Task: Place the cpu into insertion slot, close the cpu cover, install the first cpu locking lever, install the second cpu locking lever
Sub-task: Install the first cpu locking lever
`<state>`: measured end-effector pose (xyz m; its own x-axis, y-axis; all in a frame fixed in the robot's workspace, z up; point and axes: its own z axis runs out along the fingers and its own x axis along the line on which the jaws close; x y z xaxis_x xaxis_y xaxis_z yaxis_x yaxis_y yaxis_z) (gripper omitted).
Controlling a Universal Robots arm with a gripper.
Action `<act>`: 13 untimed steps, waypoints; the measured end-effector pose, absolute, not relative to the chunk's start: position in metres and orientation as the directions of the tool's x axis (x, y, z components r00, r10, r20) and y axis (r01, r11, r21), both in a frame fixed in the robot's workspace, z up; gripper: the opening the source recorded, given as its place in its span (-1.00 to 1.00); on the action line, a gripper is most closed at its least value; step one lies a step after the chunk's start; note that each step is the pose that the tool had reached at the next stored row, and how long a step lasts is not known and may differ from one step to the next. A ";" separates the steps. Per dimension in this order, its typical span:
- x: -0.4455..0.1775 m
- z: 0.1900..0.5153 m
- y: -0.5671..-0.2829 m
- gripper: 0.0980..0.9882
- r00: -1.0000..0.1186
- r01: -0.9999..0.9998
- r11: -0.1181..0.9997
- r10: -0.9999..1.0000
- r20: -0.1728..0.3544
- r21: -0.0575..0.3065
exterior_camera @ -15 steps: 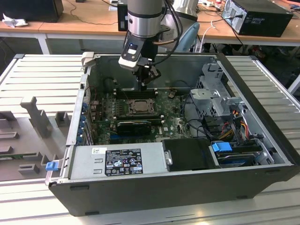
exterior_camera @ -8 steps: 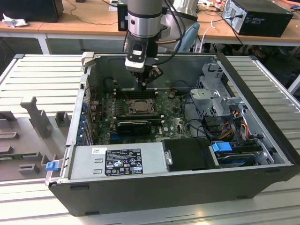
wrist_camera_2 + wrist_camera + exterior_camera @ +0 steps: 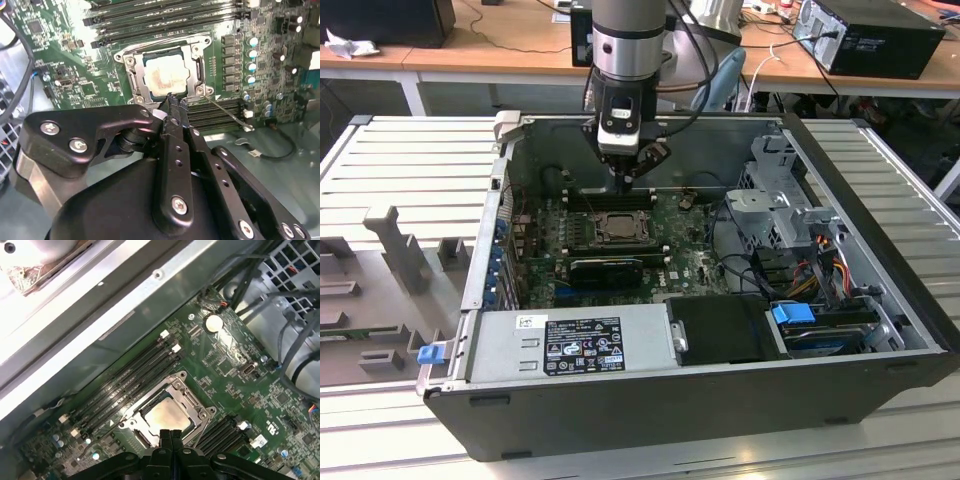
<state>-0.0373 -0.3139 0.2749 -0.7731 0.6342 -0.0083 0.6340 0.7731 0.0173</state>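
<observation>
The cpu lies silvery side up in the insertion slot on the green motherboard. The cpu cover lies flat around it as a metal frame. From one corner of the slot, a thin locking lever sticks out loose over the board. My gripper hangs just above the slot's edge nearest the lever. Its fingers are shut together with nothing between them. In the first wrist view the gripper is over the rim of the cpu. The exterior view shows the gripper above the slot.
Long black memory slots run along both sides of the slot. A black expansion card lies towards the power supply. A drive cage and cables stand at the exterior view's right, inside the open case.
</observation>
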 end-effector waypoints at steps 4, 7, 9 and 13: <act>-0.037 0.275 -0.314 -0.98 -0.818 0.576 0.818 0.576 -0.008 0.017; -0.037 0.275 -0.314 -0.98 -0.849 0.529 0.849 0.529 -0.008 0.017; -0.037 0.275 -0.314 -0.98 -0.866 0.500 0.866 0.500 -0.008 0.017; -0.037 0.275 -0.314 -0.98 -0.899 0.438 0.899 0.438 -0.008 0.017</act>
